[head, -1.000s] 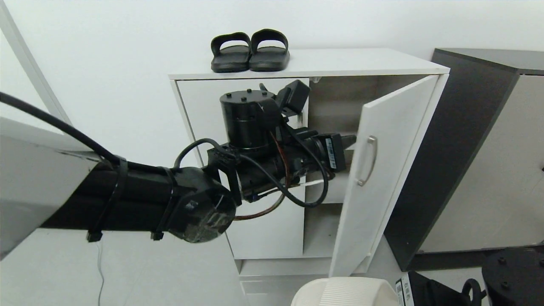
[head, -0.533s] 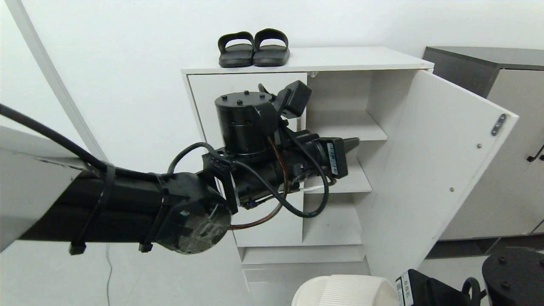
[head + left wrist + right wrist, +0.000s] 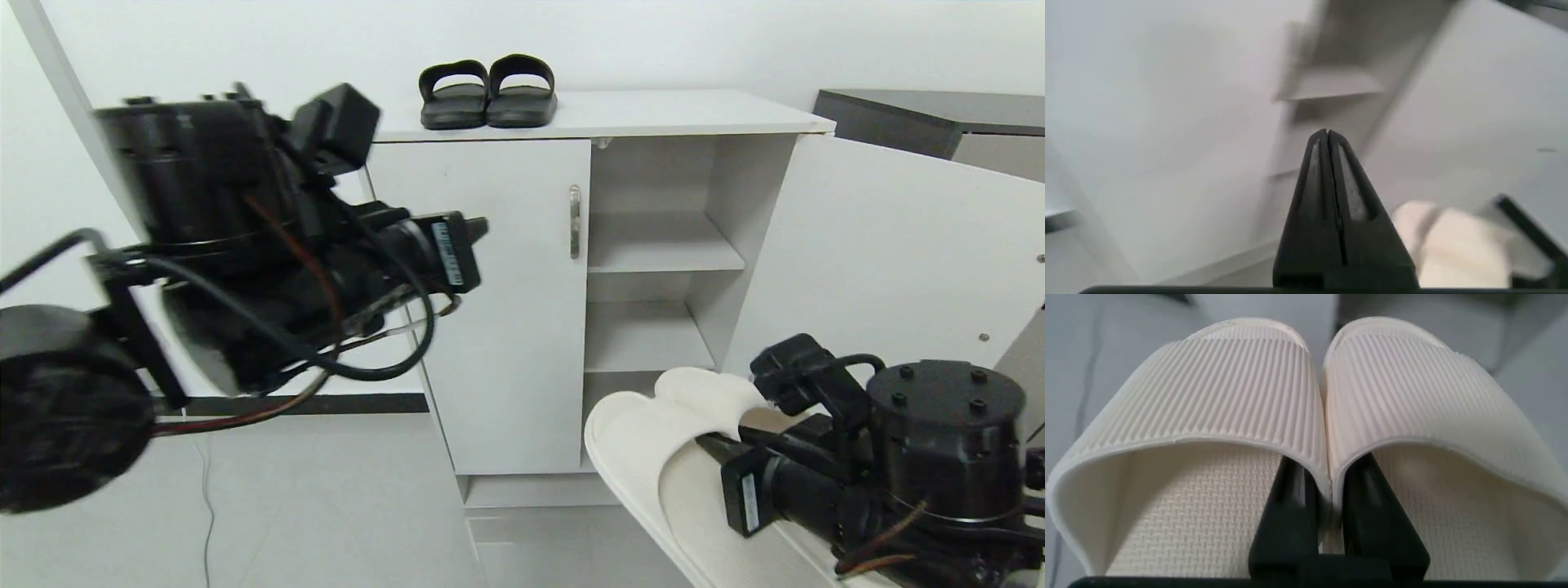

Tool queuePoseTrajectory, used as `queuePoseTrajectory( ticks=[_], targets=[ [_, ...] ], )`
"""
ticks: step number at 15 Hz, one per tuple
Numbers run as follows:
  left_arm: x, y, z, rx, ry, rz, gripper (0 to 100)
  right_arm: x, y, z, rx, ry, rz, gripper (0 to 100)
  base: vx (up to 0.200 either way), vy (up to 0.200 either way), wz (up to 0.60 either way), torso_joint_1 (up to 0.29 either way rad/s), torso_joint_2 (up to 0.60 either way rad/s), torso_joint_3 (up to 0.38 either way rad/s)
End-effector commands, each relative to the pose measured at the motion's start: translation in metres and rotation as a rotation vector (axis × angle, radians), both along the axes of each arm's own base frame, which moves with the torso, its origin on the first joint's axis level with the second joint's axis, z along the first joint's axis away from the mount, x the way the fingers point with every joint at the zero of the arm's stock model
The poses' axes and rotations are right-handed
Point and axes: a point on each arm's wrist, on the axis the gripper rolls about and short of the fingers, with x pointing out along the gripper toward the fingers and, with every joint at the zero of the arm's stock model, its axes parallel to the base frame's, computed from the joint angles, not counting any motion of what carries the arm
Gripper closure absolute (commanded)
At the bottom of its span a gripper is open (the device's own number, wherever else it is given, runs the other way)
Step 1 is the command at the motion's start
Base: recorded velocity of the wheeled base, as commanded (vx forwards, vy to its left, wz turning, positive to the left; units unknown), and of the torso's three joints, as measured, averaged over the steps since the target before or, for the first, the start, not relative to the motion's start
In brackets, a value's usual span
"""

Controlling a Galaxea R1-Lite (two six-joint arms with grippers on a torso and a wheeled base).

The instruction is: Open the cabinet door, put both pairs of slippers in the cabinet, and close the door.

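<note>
Background. A dark-topped side unit [image 3: 931,110] is shown at the far right, set against the white wall [image 3: 245,41]. A dark skirting strip [image 3: 326,403] (low on that wall) is seen above the grey floor [image 3: 343,506], across which a thin cable [image 3: 204,498] is trailed.

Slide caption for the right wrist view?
Right gripper shut on the touching inner strap edges of a pair of cream ribbed slippers, held side by side.
</note>
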Motion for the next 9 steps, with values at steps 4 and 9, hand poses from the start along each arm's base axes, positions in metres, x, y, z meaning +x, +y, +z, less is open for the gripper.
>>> queuePoseTrajectory(
  ticks=[4,9],
  targets=[
    [-0.14,0.15,-0.039,0.028,0.003,0.698,100,0.034,0.018,-0.013,-0.02,0.009,-0.184,100,0.0,0.0,0.0,0.0,0.0,0.0],
    [-0.238,0.162,-0.126,0.054,-0.067,0.945,100,0.031,0.02,-0.016,-0.033,0.014,-0.175,100,0.0,0.0,0.0,0.0,0.0,0.0]
  ],
)
